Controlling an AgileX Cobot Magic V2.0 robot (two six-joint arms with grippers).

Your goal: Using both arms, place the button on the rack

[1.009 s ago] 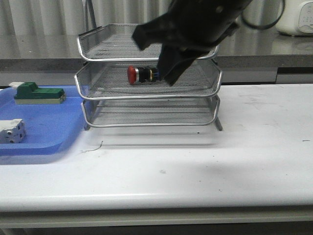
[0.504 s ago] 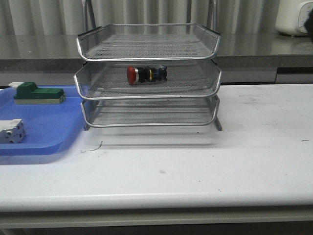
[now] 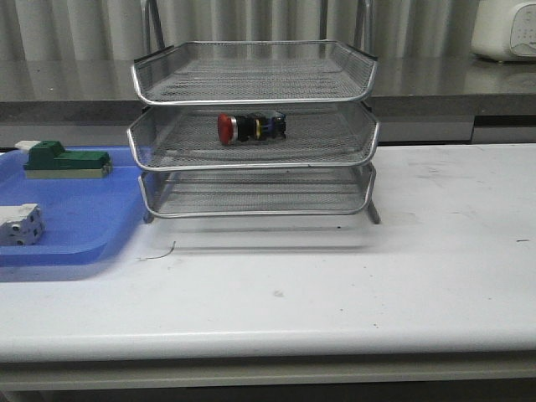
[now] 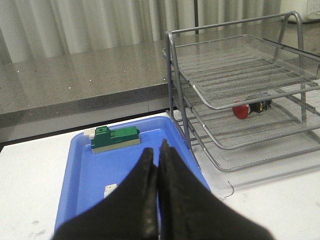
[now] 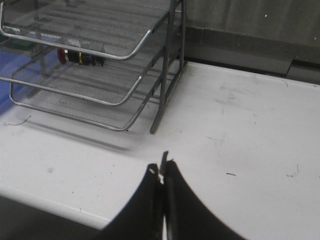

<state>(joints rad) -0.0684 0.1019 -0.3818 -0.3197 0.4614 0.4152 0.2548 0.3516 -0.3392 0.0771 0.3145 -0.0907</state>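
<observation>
- The button [image 3: 250, 127] lies on its side on the middle tier of the rack [image 3: 251, 159], red cap toward the robot's left and blue rear block toward the right; nothing grips it.
- Seen from the left wrist, the same button [image 4: 250, 107] rests on the mesh of that middle tier, well ahead of the left gripper [image 4: 158, 150] and off to one side of it.
- Seen from the right wrist, the button [image 5: 79, 56] shows through the wire of the rack [image 5: 125, 50], far beyond the right gripper [image 5: 163, 167] and apart from it.
- The left gripper has its two black fingers pressed together with no gap between them, and nothing is held.
- The right gripper likewise has its fingers meeting at the tips, holding nothing.
- Neither arm shows in the front view.
- Directly below and ahead of the left gripper is a blue tray [image 4: 85, 175], just beside the rack's near post.
- On that tray, beyond the left fingertips, sits a green block component [image 4: 115, 138]; a small white-grey piece [image 4: 110, 189] lies closer, just beside the fingers.
- In the front view the green block [image 3: 65, 159] and the white-grey terminal block [image 3: 20, 224] are apart from each other on the blue tray [image 3: 75, 243].
- The right gripper hangs over bare white table [image 5: 240, 130], with the rack's corner post nearest to it.
</observation>
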